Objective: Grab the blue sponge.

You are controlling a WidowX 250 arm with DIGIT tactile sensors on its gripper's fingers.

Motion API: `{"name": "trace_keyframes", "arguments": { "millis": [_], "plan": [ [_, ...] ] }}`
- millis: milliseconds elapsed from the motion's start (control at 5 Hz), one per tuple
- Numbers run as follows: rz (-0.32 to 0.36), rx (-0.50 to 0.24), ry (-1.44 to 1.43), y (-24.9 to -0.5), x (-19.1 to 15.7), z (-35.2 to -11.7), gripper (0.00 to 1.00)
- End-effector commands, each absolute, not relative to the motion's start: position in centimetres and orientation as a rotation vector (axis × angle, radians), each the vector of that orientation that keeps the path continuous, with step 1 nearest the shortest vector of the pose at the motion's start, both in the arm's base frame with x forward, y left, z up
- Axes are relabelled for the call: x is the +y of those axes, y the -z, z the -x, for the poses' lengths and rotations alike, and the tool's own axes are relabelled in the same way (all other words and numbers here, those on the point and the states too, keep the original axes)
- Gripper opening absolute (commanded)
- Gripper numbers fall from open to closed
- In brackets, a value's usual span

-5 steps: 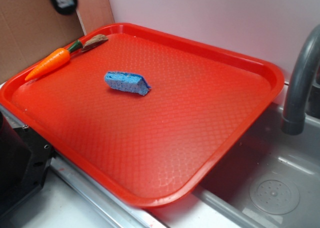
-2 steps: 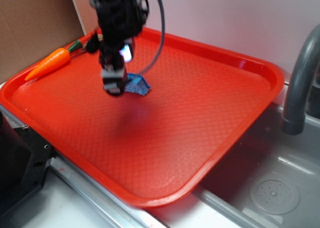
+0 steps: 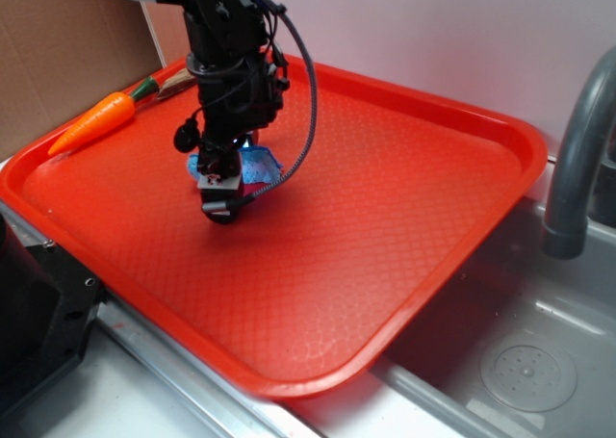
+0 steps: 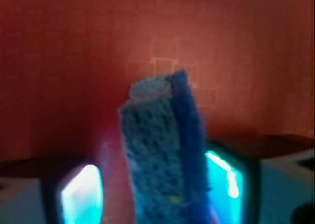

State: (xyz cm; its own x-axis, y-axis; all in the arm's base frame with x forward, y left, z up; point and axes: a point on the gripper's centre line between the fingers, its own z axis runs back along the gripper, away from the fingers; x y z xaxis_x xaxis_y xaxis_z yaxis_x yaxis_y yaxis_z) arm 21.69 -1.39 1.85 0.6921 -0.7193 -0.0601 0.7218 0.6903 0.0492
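The blue sponge (image 3: 258, 167) lies on the red tray (image 3: 433, 265), left of its middle, mostly hidden by the arm in the exterior view. My gripper (image 3: 220, 195) is lowered over it, down near the tray surface. In the wrist view the sponge (image 4: 162, 155) stands between my two fingers (image 4: 81, 194). The right finger is close against its dark blue edge and the left finger stands off with a strip of red tray showing between. The jaws are open around the sponge.
An orange toy carrot (image 3: 96, 120) lies at the tray's far left rim. A grey faucet (image 3: 577, 159) and a sink basin (image 3: 529, 361) are to the right. Brown cardboard (image 3: 58, 43) stands behind the tray on the left.
The arm came in from the top left, descended over the sponge, and now straddles it lower than 0.4 s ago. The sponge has shifted and turned slightly.
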Motion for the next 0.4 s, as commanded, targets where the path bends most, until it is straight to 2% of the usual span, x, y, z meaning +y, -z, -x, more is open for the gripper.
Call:
{"name": "trace_keyframes", "arguments": {
  "millis": [0,200],
  "plan": [
    [-0.07,-0.062,0.667,-9.0,-1.7,-19.7,0.0],
    [-0.063,-0.114,0.415,-14.0,-3.2,-17.2,0.0]
  ]
}}
